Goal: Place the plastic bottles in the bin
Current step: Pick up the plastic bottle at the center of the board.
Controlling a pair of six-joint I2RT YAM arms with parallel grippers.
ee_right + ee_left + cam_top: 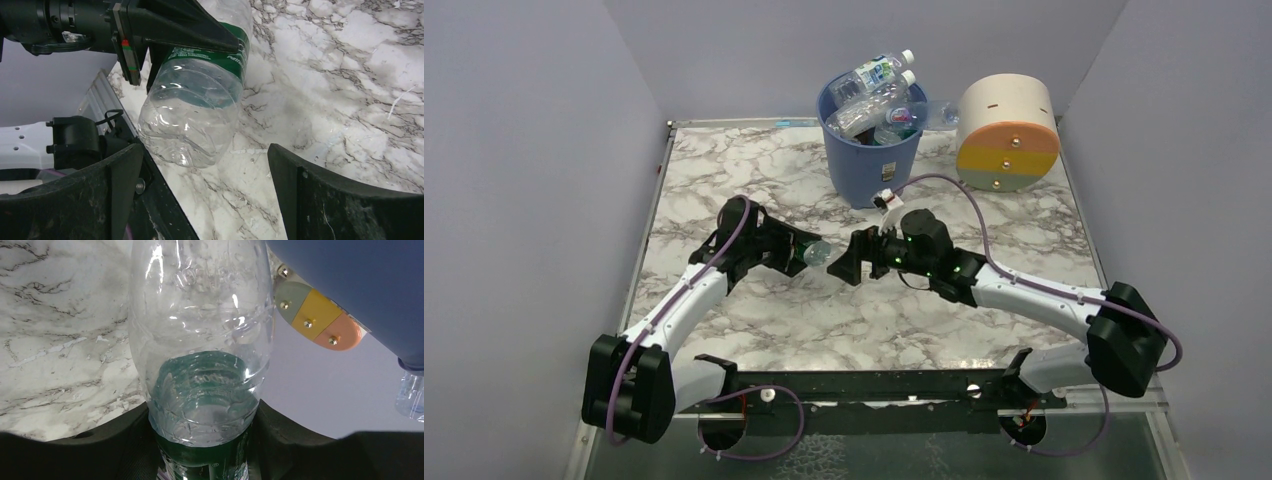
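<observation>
plain grey walls around a white marble-pattern desk [844,320]. looks mostly done tbh: a heap of small clear plastic bottles [876,92] already stacked in the tall round blue plastic bin [869,165] at the back, sticking up past the rim. maybe one more clear bottle [940,111] poking out between the bin and the cream drum with orange and yellow bands [1009,130], can't tell if in or out. left to do for sure: one clear plastic bottle with a green label [192,115], up off the desk around the middle, lying sideways, well short of the bin. left end effector [799,252] clamped on it around the label, arm reaching in from the left with the elbow up. right end effector [205,192] spread wide, nothing in it, aimed at the bottle's base from the other side, near but not touching. guessing a handover or a straight carry to the bin next.
</observation>
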